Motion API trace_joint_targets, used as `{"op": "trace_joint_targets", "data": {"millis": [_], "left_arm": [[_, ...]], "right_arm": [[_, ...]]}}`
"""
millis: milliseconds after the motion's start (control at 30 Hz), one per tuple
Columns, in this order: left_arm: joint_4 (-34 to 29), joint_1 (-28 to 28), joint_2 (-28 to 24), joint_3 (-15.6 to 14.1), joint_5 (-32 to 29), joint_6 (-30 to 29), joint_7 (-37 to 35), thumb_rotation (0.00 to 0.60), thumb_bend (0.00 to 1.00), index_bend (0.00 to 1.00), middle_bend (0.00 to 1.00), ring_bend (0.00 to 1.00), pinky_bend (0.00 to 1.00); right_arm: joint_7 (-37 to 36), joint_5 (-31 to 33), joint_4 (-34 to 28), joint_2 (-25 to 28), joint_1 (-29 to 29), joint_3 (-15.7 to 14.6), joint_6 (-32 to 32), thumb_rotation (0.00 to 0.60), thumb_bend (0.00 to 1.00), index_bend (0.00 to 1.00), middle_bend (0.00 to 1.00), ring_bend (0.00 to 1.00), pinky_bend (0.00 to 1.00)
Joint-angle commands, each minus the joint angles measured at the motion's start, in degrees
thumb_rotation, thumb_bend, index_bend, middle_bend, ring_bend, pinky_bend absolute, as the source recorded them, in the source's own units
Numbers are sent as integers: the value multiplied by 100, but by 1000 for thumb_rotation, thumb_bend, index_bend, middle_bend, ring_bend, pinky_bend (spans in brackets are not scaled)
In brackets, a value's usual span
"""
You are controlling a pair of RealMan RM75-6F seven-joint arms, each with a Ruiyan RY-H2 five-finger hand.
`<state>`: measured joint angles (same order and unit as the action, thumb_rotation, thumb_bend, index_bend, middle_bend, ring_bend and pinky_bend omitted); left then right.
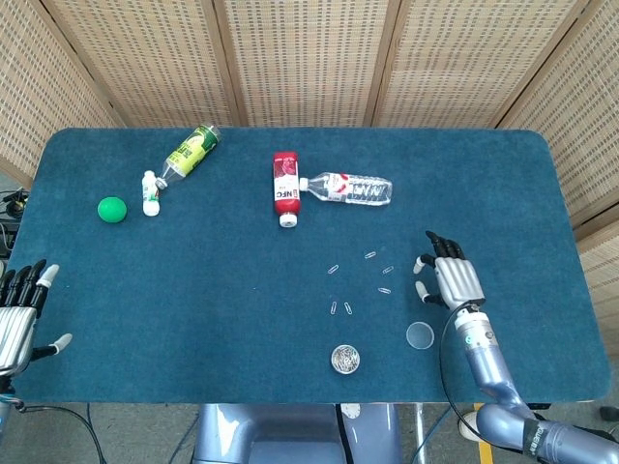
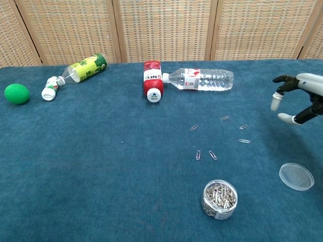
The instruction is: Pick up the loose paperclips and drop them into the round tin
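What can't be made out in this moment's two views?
- Left hand: cut by the head view's left edge, absent from the chest view.
- Right hand: cut by the chest view's right edge.
- Loose paperclips: too small in the head view to tell shape.
- Round tin: depth of its contents hidden.

Six loose paperclips point(image 1: 340, 307) lie flat, scattered just beyond the open round tin point(image 1: 345, 360) holding more clips.

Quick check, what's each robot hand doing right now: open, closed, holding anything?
Left robot hand: open, holding nothing, at the table's near left edge.
Right robot hand: open, fingers half curled, holding nothing, beside the loose paperclips.
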<state>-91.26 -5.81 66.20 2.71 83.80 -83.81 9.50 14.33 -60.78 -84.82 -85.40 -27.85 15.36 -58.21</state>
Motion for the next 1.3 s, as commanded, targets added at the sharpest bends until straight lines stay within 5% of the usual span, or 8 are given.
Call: {"op": "trace_joint_targets", "data": {"millis": [33,533,1300], "left_arm": [[14,-8,4,3,-1,8,-7,600,0,0,0,0,0],[-11,-9,-13,-27,61,-15,-23,600,0,0,0,0,0],[-28,-6,-47,-35,95,-46,-85,600,0,0,0,0,0]], "right_arm": [[125,165,148,-220,-125,7,49,600,419,466,0,0,0],[884,108,1194,-1228,-457,-397,-172,600,417,475,0,0,4],[1180,-242,1791,-1750,-564,-584,-281,600,415,482,0,0,4]]}}
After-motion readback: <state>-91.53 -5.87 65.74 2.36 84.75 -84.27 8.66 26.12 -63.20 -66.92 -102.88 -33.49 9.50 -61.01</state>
